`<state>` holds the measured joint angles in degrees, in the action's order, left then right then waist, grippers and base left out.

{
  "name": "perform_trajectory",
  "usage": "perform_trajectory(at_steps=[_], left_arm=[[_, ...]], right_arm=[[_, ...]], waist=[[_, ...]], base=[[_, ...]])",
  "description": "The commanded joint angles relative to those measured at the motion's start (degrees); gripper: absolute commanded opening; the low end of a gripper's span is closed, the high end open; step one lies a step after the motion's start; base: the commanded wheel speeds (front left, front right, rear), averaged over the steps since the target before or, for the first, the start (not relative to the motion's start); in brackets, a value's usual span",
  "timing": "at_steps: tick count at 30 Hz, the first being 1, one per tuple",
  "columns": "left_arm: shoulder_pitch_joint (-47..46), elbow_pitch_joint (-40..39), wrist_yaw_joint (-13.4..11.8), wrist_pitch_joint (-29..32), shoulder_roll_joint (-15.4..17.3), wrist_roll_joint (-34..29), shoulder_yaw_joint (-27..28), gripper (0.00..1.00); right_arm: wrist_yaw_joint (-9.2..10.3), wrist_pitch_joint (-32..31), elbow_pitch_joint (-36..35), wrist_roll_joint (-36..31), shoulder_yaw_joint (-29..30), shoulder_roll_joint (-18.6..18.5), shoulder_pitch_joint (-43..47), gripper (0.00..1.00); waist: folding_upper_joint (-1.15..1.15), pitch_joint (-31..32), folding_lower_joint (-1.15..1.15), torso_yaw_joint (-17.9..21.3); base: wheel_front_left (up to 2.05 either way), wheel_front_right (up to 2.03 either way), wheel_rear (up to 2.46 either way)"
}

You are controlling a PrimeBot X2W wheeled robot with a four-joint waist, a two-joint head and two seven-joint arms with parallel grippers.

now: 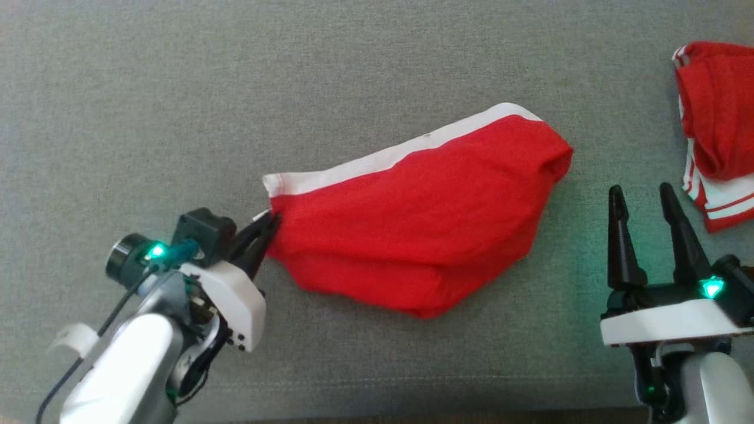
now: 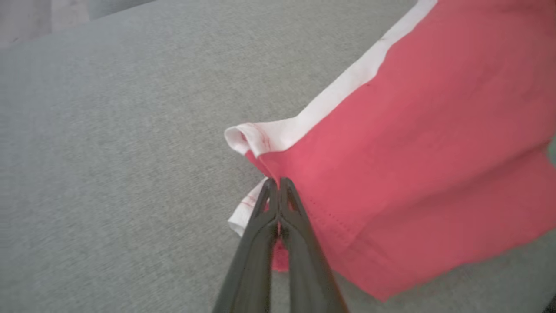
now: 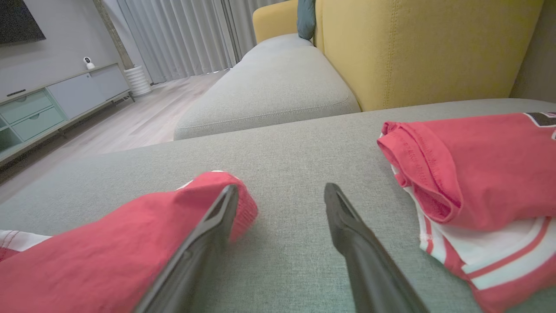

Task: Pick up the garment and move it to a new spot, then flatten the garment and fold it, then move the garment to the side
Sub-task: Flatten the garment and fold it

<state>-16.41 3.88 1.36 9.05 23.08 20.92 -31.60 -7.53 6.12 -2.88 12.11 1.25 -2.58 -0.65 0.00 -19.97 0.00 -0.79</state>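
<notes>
Count first: two pincers, two pieces of red clothing, one big grey sofa cushion (image 1: 147, 106) under all of it.

Left pincer (image 1: 272, 222) is clamped tight, fingers pressed together with a bit of red cloth nipped between them. What it has is the near left corner of the red garment (image 1: 424, 212), just under the end of the white band (image 1: 400, 154). In the left wrist view that band end curls over into a little roll right beyond the fingertips, and another scrap of white hem pokes out on the pincer's left side.

From that pinch the garment spreads away to the pincer's right, lying on the cushion, doubled over with a fold along its near edge. The white band runs along its far edge, and the far right end is a rounded bunch.

Right pincer (image 1: 641, 189) is spread wide with nothing in it. It sits just past the bunched end of the garment. In the right wrist view one finger overlaps that end, but I can't tell whether it actually touches.

Beyond it and to its right lies the second piece (image 1: 716, 129), red with white stripes, apart from the fingers.

Room to move: loads of bare cushion to the left of the left pincer and beyond the white band, plus a bare strip between the two pieces of clothing. The cushion's front edge runs close behind both pincers.
</notes>
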Motion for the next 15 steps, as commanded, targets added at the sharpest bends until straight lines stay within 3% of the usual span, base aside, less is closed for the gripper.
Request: perform_trajectory(at_steps=[1,7,8,9,15], left_arm=[[-0.97,-1.57,-0.8,-0.02,2.04,0.24,3.26,0.0],[-2.17,2.25,-1.4,-2.53,1.69,0.87,4.63,0.0],[-2.41,3.13,-1.33,-3.02,1.47,1.02,4.71,0.45],[-2.59,3.96,-1.37,-3.64,1.08,1.36,4.91,1.0],[-1.93,5.98,-3.7,-12.18,-0.79,1.77,7.38,1.0]], right_arm=[[0.04,0.2,-1.76,0.17,-0.74,-0.3,-1.11,1.0],[0.04,-0.5,-2.61,-0.4,0.33,-0.3,-0.98,1.0],[0.04,-0.63,-2.76,-0.52,0.4,-0.3,-1.02,1.0],[0.04,-0.75,-2.92,-0.66,0.43,-0.3,-1.07,1.0],[0.04,-1.82,-5.33,-1.92,0.82,-0.3,-0.98,1.0]], waist=[[0.0,0.01,0.0,-0.01],[0.0,0.28,0.0,-0.44],[0.0,0.38,0.0,-0.55],[0.0,0.51,0.0,-0.64],[0.0,1.66,0.0,-1.23]], base=[[0.0,0.0,0.0],[0.0,0.0,0.0],[0.0,0.0,0.0],[0.0,0.0,0.0],[0.0,0.0,0.0]])
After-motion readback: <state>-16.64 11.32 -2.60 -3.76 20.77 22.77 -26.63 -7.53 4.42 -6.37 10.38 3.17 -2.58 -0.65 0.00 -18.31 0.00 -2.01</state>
